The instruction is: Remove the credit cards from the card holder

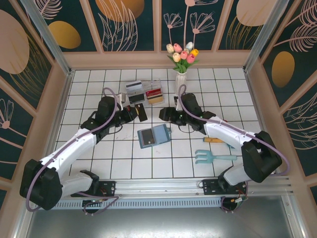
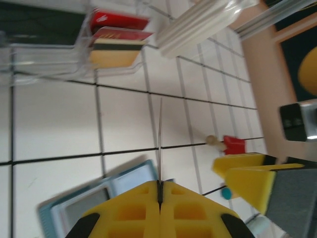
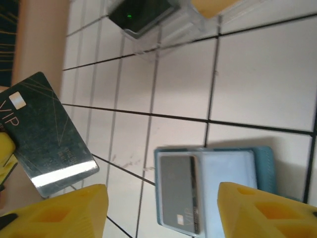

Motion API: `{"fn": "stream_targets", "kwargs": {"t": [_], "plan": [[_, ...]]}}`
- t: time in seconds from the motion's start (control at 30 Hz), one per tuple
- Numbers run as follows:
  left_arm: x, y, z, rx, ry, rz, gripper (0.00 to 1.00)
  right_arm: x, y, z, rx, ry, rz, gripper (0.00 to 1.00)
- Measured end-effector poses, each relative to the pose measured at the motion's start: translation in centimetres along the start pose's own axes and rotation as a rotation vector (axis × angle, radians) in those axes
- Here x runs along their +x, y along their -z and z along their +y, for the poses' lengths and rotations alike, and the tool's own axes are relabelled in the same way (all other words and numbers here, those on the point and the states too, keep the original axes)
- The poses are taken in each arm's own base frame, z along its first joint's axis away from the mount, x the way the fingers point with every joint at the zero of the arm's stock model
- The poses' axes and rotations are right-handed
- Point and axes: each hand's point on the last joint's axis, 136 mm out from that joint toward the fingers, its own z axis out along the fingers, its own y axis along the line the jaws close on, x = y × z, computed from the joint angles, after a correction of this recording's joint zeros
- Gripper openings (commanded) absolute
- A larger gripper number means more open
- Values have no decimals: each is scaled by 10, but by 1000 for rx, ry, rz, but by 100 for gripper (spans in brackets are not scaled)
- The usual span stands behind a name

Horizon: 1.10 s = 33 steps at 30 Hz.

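Your left end effector [image 2: 159, 191] is clamped on a black card [image 2: 160, 139], which shows edge-on. Your right end effector [image 3: 161, 198] stands wide and empty. The card holder [image 3: 228, 173] lies open on the counter [image 3: 257, 84] below and a little to the left of the right end effector, with a grey card [image 3: 177, 191] in its slot.

The left tool [image 2: 159, 188] hides part of the card holder [image 2: 81, 206], also cut off below; the clear tray [image 2: 44, 59] is blurred

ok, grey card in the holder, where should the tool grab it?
The grey card lies flat on one half of the open card holder, so its faces can't be pinched from above. Probably take a short edge, coming in low along its long axis and sliding it out. Which end the slot covers, I can't tell.
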Motion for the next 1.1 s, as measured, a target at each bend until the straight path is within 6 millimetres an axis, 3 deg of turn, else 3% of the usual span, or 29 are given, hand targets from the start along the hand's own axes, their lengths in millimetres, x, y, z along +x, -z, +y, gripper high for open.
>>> {"fn": "stream_targets", "kwargs": {"t": [0.2, 0.33, 0.47, 0.63, 1.0, 1.1], "plan": [[-5, 3, -32, 151, 24, 8, 0, -10, 11, 28, -228, -58, -20, 71], [-9, 6, -49, 230, 44, 13, 0, -18, 24, 50, -384, -80, -33, 67], [-12, 10, -64, 300, 67, 18, 0, -24, 37, 77, -509, -59, -35, 56], [-15, 15, -79, 369, 83, 24, 0, -27, 46, 94, -597, -51, -30, 44], [-19, 24, -99, 468, 101, 35, 0, -29, 53, 107, -673, -38, -23, 21], [-19, 25, -101, 482, 109, 33, 0, -29, 52, 107, -684, -44, -19, 7]]}}
